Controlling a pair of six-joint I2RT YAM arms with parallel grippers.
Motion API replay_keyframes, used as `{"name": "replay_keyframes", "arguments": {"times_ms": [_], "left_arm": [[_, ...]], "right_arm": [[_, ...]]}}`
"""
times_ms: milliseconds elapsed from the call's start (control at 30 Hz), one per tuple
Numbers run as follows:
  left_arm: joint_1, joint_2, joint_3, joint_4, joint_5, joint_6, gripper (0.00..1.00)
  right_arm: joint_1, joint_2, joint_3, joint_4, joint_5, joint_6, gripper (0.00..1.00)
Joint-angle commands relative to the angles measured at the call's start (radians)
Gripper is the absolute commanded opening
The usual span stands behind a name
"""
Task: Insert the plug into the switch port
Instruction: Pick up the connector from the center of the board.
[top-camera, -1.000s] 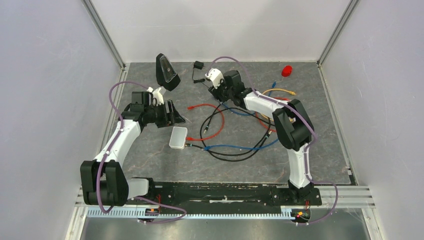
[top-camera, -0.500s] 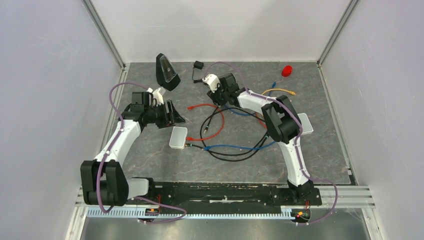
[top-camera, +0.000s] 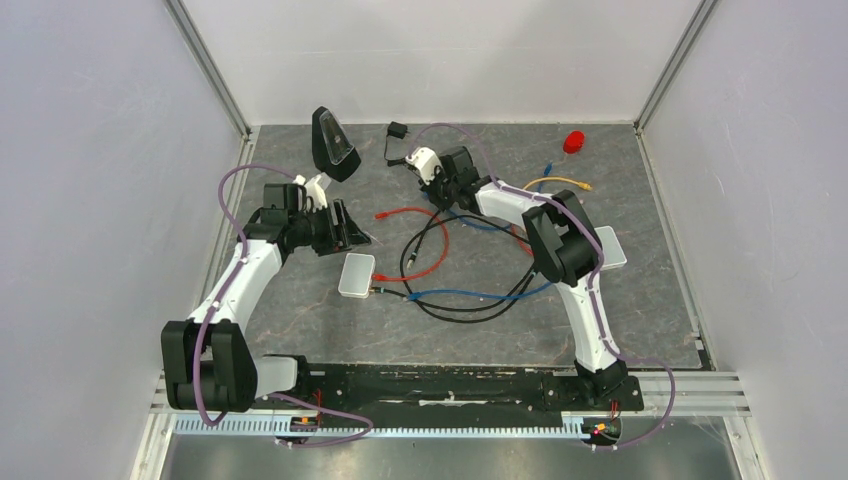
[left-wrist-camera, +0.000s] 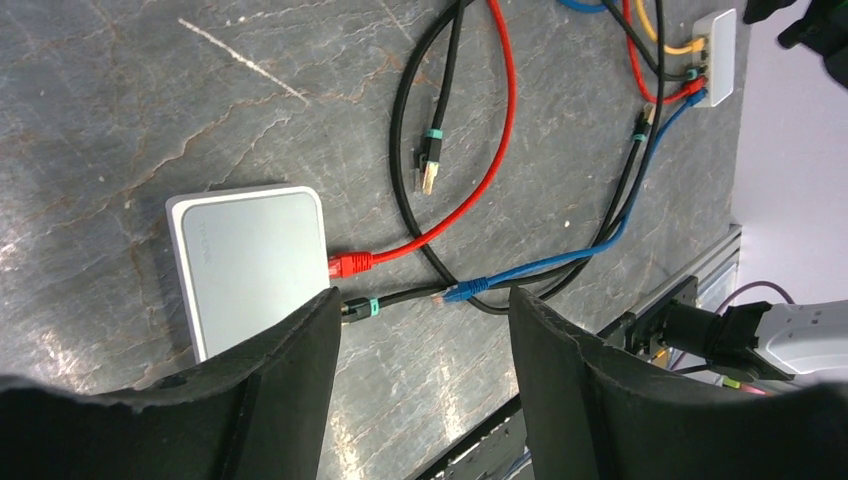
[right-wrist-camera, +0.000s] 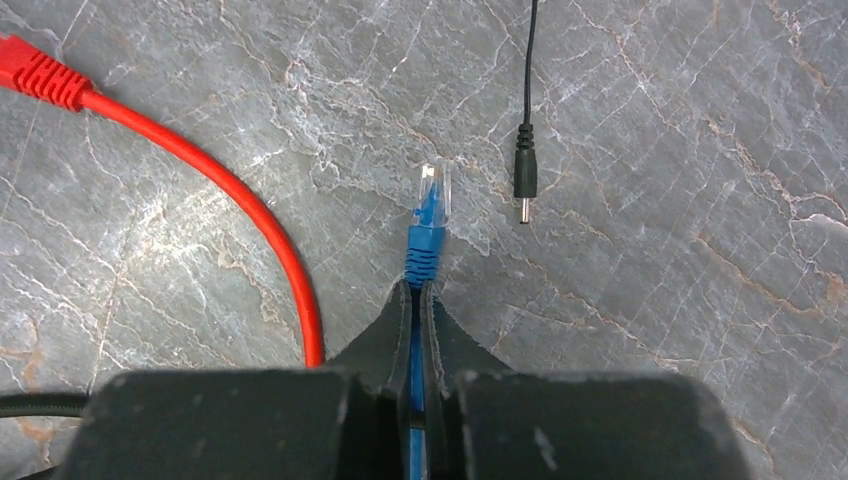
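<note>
A blue cable ends in a clear-tipped plug (right-wrist-camera: 427, 215) that pokes out just ahead of my right gripper (right-wrist-camera: 414, 290), which is shut on the cable right behind it, low over the table at the back (top-camera: 443, 193). The small pale switch box (left-wrist-camera: 250, 265) lies flat on the table's left side. A red plug (left-wrist-camera: 350, 264) and a black plug with a green band (left-wrist-camera: 360, 307) meet the box's port edge. My left gripper (left-wrist-camera: 425, 305) hangs open over that edge with nothing between its fingers.
Another blue plug (left-wrist-camera: 465, 291) lies loose by the box. Red, black and blue cables loop across the middle (top-camera: 440, 270). A black barrel plug (right-wrist-camera: 525, 180) lies beside the held plug. A black wedge device (top-camera: 333, 143), a second pale box (top-camera: 610, 247) and a red object (top-camera: 573, 141) stand around.
My right gripper has shut on the blue cable, and the right arm's elbow swung left, uncovering the second pale box. The left arm has stayed put.
</note>
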Motion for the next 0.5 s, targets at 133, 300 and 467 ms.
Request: {"name": "replay_keyframes", "arguments": {"times_ms": [133, 300, 467], "left_arm": [[-0.003, -0.023, 0.019, 0.197, 0.148, -0.133, 0.68], [-0.034, 0.012, 0.074, 0.273, 0.148, -0.196, 0.68], [-0.093, 0.085, 0.14, 0.378, 0.128, -0.207, 0.69]], "right_arm": [[-0.002, -0.286, -0.225, 0.255, -0.076, -0.031, 0.0], [0.006, -0.445, -0.361, 0.354, -0.12, -0.046, 0.0], [0.009, -0.539, -0.441, 0.403, -0.155, -0.05, 0.0]]}}
